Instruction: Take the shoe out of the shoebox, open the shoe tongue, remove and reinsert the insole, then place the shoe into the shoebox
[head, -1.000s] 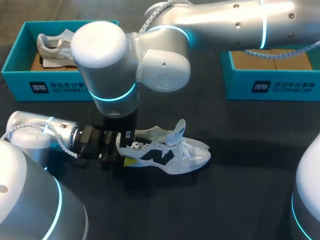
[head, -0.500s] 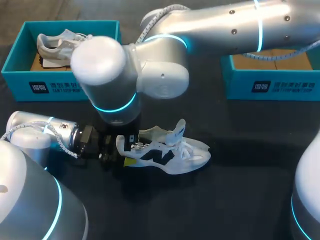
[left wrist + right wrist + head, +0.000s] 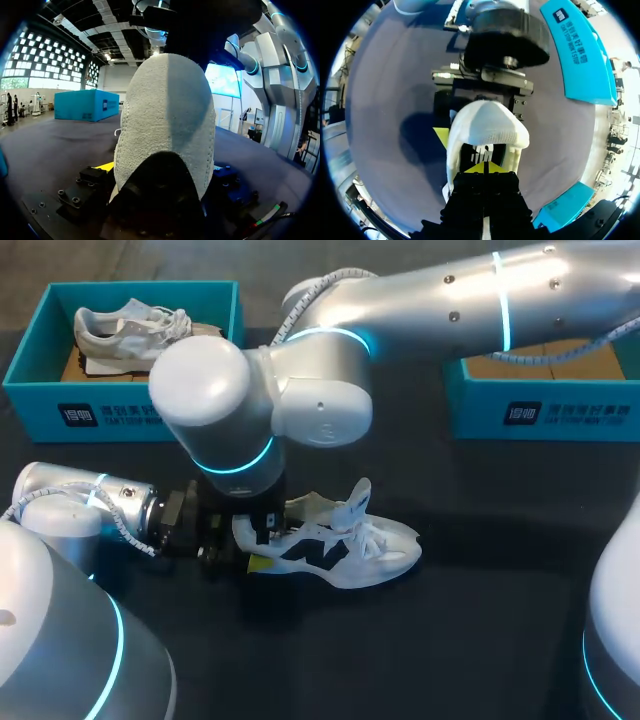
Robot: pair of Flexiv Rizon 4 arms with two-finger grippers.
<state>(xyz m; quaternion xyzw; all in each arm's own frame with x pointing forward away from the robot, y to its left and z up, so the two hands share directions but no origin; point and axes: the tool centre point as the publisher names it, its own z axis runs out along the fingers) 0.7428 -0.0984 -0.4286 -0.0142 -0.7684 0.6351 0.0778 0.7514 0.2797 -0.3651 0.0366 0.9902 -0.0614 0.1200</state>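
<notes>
- Gripping the heel [image 3: 167, 125] of the white shoe [image 3: 345, 550], the left gripper [image 3: 245, 545] lies low over the table [image 3: 480, 620]. The heel is wedged between its fingers, and only one yellow tip [image 3: 107, 166] shows, pressed to the heel's side.
- The left arm [image 3: 80, 505] comes in level and almost flat to the table, with its wrist straight behind the heel.
- The shoe stands on its sole, toe pointing away from the left gripper and laces loose. Its tongue [image 3: 355, 502] is pulled up and stands clear of the opening.
- The right gripper [image 3: 484, 169] points straight down into the shoe's opening, just ahead of the heel and directly over the left gripper's fingers. Its two yellow tips are pressed together, and I cannot tell if anything thin lies between them.
- The right arm [image 3: 450, 295] reaches across past the middle, its elbow bent and its big wrist joint hanging above the heel.
- Since a second ago the right arm's wrist has dropped lower and closer over the heel. The left arm and the shoe have not shifted.
- Well beyond the grippers, the left shoebox [image 3: 140, 415] holds a second shoe [image 3: 125, 328].
- The right shoebox [image 3: 545, 415] sits far off on the right arm's side, partly under that arm.
</notes>
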